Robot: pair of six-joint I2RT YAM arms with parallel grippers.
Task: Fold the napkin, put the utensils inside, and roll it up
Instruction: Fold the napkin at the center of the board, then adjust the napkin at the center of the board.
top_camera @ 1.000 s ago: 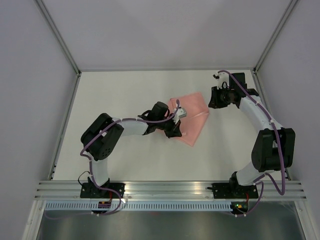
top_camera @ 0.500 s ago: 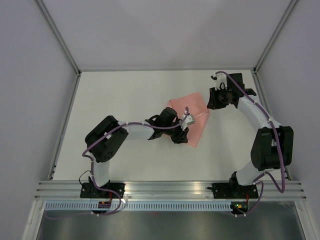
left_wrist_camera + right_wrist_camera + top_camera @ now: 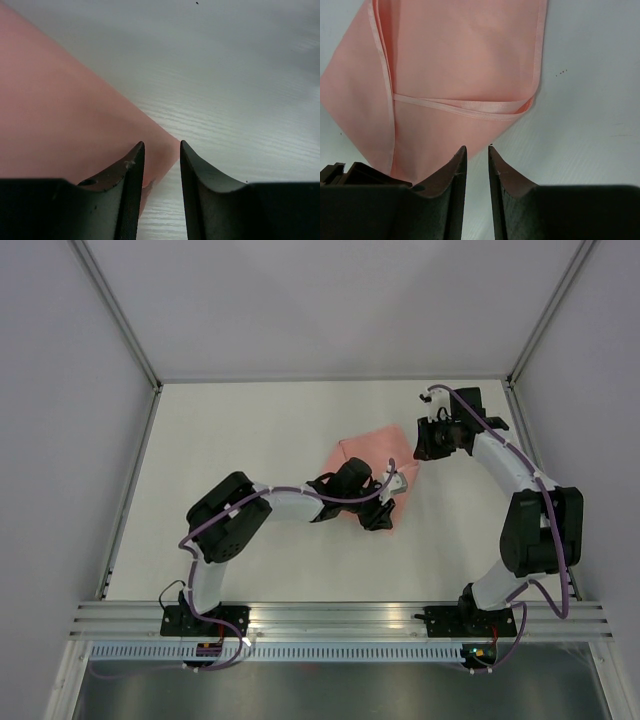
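Note:
The salmon-pink napkin point(image 3: 372, 452) lies folded, hems overlapping, right of the table's middle. It also shows in the left wrist view point(image 3: 60, 110) and the right wrist view point(image 3: 460, 60). My left gripper point(image 3: 383, 515) sits low over the napkin's near corner; its jaws point(image 3: 161, 144) stand a little apart, with a cloth tip against the left finger point(image 3: 131, 170) and bare table in the gap. My right gripper point(image 3: 422, 445) is at the napkin's far right corner; its jaws point(image 3: 477, 147) are narrowly apart and empty, just off the cloth's edge. The utensils are out of view.
The white table point(image 3: 250, 430) is bounded by grey walls and metal frame posts at the back and sides. The arm bases stand on an aluminium rail point(image 3: 330, 615) at the near edge.
My left gripper has moved right along the napkin's near edge, and now covers more of the cloth's lower part. My right gripper has barely shifted.

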